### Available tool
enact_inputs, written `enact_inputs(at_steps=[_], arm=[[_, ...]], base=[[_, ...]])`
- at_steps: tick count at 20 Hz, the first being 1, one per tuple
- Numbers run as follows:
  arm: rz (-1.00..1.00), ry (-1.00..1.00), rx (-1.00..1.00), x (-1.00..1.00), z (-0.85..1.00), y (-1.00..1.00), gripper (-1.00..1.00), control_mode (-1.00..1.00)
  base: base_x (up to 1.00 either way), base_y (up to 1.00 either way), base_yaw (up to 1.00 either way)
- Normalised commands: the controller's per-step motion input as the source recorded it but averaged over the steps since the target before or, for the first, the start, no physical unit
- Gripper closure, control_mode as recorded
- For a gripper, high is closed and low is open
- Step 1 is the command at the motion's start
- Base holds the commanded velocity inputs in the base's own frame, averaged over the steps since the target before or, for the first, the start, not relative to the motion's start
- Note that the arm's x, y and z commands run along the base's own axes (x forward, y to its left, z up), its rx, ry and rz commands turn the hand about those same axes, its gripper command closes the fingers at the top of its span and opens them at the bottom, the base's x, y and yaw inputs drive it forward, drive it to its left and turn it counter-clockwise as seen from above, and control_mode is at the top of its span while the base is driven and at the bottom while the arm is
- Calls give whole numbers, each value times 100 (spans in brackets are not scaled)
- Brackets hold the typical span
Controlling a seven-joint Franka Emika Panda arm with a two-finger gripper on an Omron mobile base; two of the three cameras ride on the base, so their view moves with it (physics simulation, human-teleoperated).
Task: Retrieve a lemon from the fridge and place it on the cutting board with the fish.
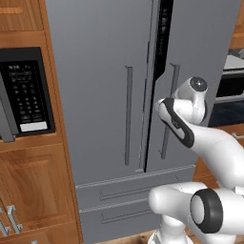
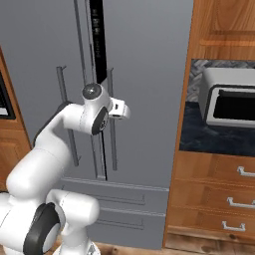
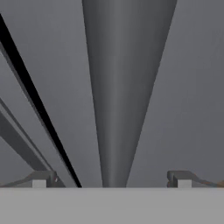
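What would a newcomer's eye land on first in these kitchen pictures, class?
The tall grey fridge fills the middle, its right door shut with a black panel strip beside it. The white arm reaches to that door's bar handle, which stands between the open gripper's fingertips. A black microwave sits left, a toaster oven right.

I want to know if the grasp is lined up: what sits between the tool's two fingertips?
In the hand view, the fridge's right door handle runs between the open tool's fingertips.
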Motion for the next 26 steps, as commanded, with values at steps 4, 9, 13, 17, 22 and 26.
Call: enact_inputs(at_steps=[4, 9, 13, 17, 22, 26], arm=[[2, -3, 0, 29, 0, -4, -100, -100], [2, -3, 0, 24, -9, -6, -100, -100], [3, -6, 0, 24, -9, 0, -100, -100], [3, -4, 0, 21, 0, 0, -100, -100], [1, 0, 0, 22, 0, 0, 100, -100], [0, 0, 0, 2, 0, 0, 100, -100]], base=[[0, 0, 0], [0, 0, 0], [0, 0, 0], [0, 0, 0], [0, 0, 0], [0, 0, 0]])
